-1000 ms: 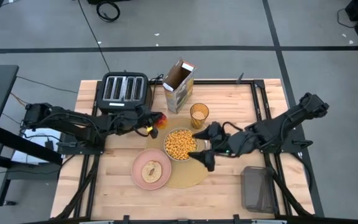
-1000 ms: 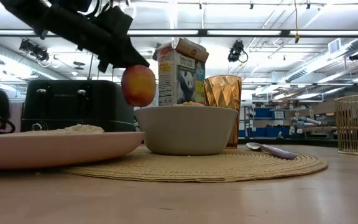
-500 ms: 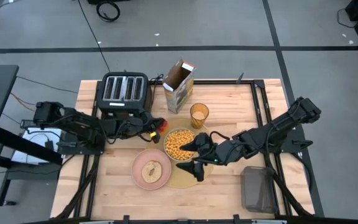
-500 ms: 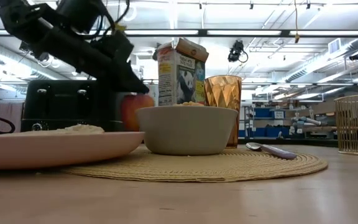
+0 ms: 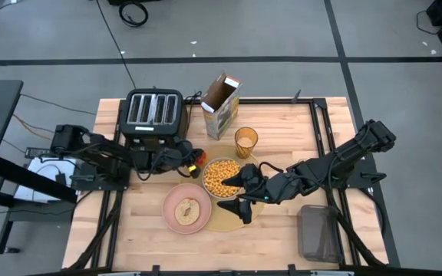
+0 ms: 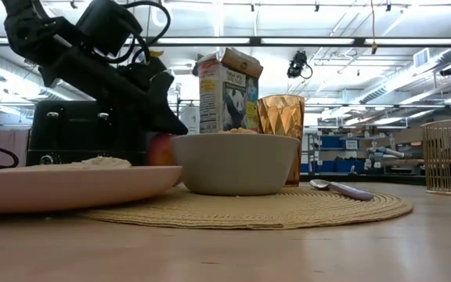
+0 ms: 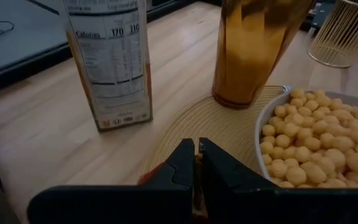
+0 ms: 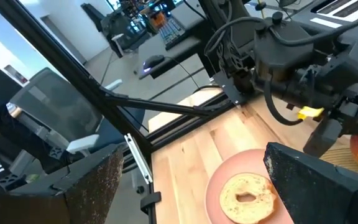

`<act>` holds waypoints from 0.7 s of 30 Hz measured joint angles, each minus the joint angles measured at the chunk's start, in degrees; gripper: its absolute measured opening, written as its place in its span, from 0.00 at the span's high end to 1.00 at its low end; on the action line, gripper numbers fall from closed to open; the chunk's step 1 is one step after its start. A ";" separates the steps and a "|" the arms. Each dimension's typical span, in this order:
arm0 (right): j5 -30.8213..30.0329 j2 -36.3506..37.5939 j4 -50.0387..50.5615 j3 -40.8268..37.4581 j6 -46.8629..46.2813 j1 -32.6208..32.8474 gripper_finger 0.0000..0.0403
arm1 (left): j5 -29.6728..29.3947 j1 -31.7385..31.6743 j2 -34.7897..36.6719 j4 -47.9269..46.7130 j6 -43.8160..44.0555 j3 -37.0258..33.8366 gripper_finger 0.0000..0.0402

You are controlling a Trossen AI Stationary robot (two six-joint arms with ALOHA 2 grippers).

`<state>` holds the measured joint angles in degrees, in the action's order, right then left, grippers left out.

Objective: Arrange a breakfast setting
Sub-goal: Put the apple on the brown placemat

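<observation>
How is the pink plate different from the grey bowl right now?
The pink plate is flat and shallow; the grey bowl is deep with tall walls. The plate holds one round bread piece; the bowl is filled with small yellow cereal balls. The plate only overlaps the tan placemat's edge; the bowl sits on it. Both are round.

apple: from my low view mostly hidden behind the pale grey bowl and the left gripper.
spoon: I see it plainly on the placemat; overhead the right gripper covers it.
pink plate: cut off at the left edge.
left grip: probably pinching the apple, contact hidden.
</observation>
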<state>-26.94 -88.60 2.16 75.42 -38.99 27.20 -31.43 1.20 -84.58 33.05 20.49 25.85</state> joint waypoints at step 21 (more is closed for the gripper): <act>1.41 0.02 -0.19 0.00 -1.76 -0.02 0.03 | -0.30 -0.07 -0.92 -0.30 -0.46 0.07 0.79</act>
<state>-25.53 -88.58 1.97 75.42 -40.75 27.18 -31.73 1.13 -85.49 32.75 20.03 25.91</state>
